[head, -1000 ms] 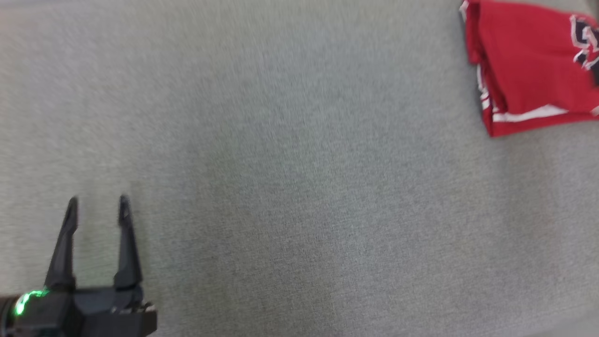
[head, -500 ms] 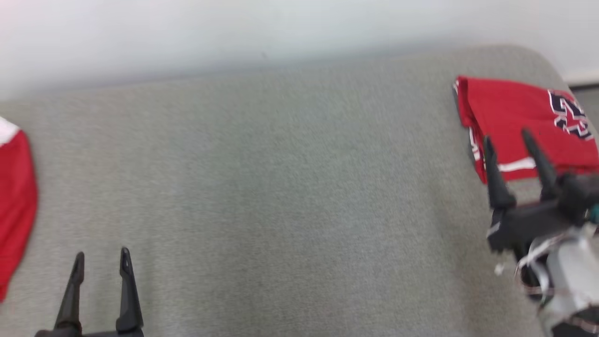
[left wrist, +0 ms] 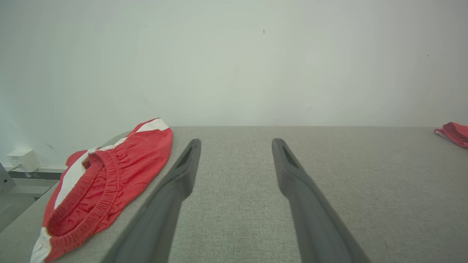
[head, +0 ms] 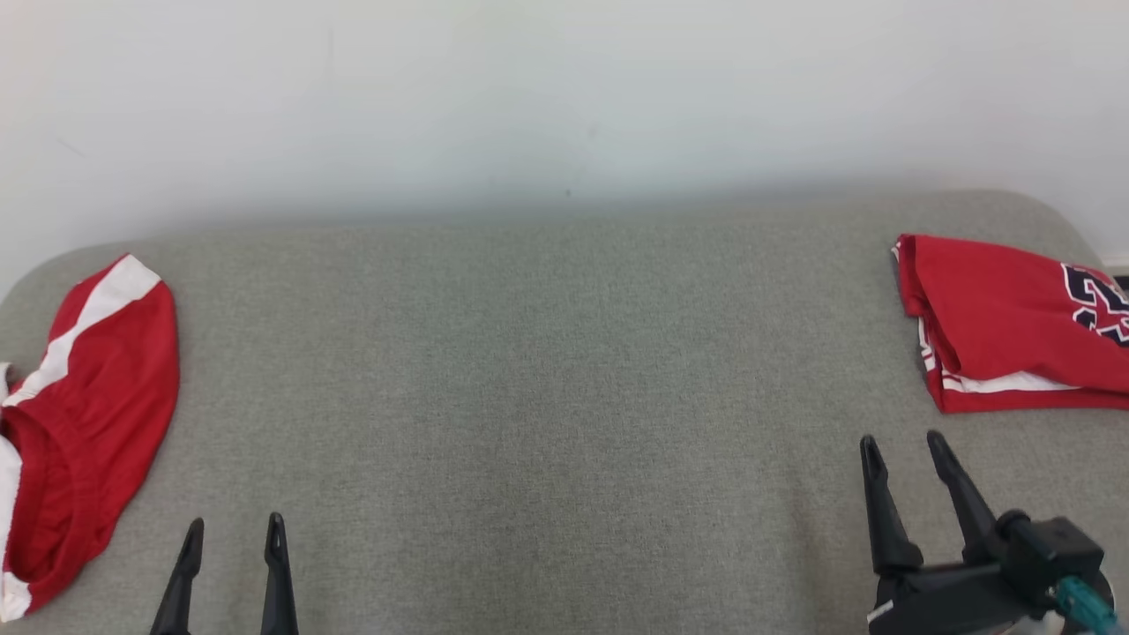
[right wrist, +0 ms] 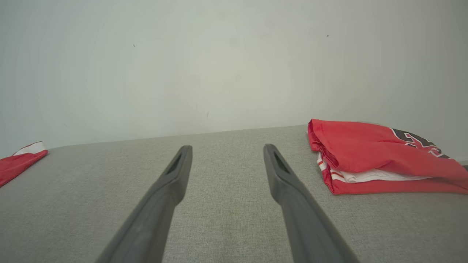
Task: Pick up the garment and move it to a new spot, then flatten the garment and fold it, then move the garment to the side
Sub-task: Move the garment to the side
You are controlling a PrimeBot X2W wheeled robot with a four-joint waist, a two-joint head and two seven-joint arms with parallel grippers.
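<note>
One big grey fabric-covered table (head: 564,397) fills most of the head view, with a plain white wall (head: 564,97) above it. Next biggest are the loose red shorts (head: 97,397) with white side stripes and an elastic waistband, lying at the left edge of the frame. Their long axis runs top to bottom, leaning a bit, with a white-striped leg end pointing to the upper right and the waistband opening toward the left edge. At the right edge there's a neatly folded red jersey (head: 997,317) with white trim and dark lettering. It lies left to right, folded edge facing frame centre, and it looks finished and parked. So my guess is we're at the very start for the shorts, with the pickup not yet begun. Smallest bits: the left gripper (head: 236,520) at the lower left and the right gripper (head: 901,437) at the lower right, both with fingers spread and holding nothing. The next move probably means swinging the left one over to the shorts, pinching near the waistband and carrying them to the bare middle.
</note>
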